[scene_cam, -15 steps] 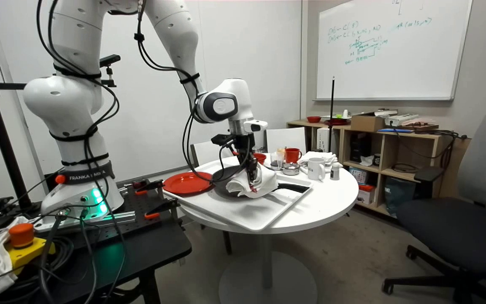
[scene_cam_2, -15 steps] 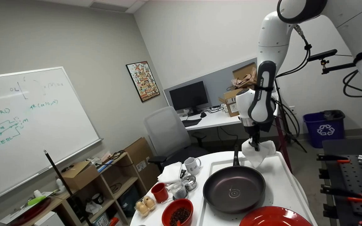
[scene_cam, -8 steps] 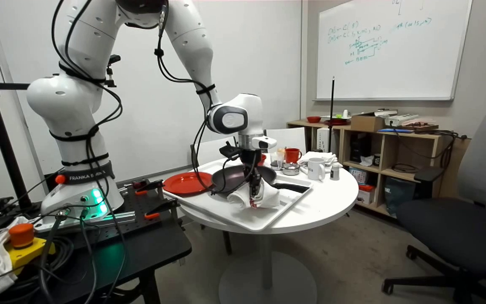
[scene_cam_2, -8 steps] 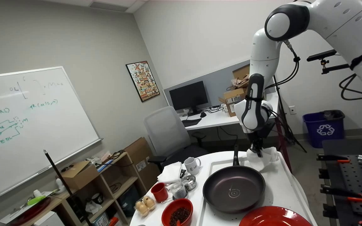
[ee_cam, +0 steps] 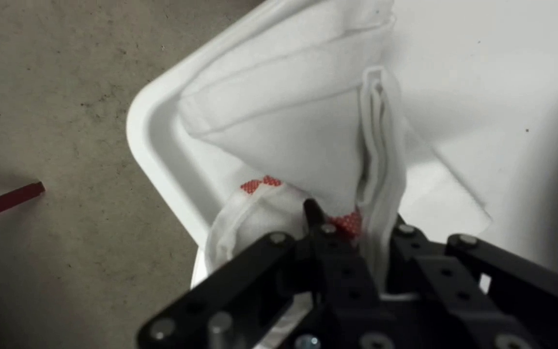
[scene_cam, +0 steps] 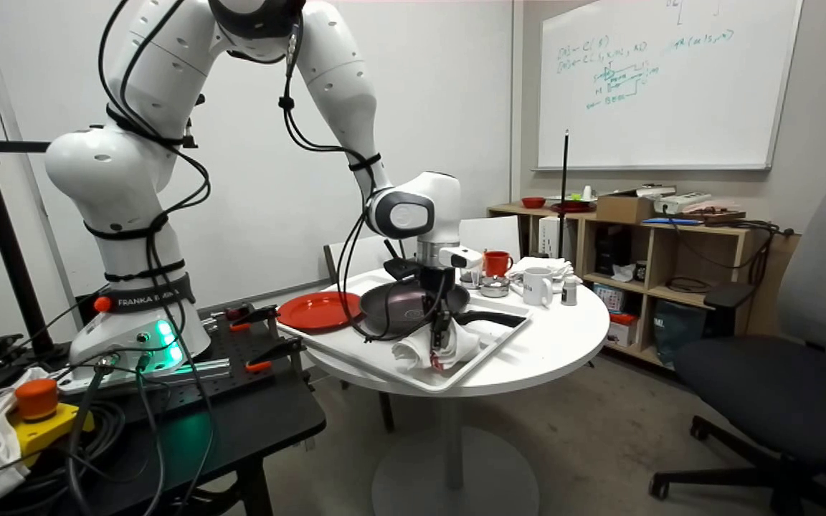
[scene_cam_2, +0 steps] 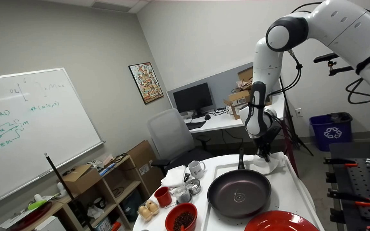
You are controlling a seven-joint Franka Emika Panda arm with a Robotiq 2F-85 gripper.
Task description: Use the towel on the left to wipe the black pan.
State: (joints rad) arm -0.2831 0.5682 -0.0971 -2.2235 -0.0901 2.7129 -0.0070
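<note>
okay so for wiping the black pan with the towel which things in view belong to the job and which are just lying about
Belongs to the job:
gripper, closed on the towel
towel, white with red marks
black pan, resting on the white tray

Just lying about:
red plate
red bowl
red mug
white mug
eggs

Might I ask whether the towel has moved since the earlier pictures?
Yes: in an exterior view, the towel has moved down, away from the black pan, toward the near corner of the tray.
</note>
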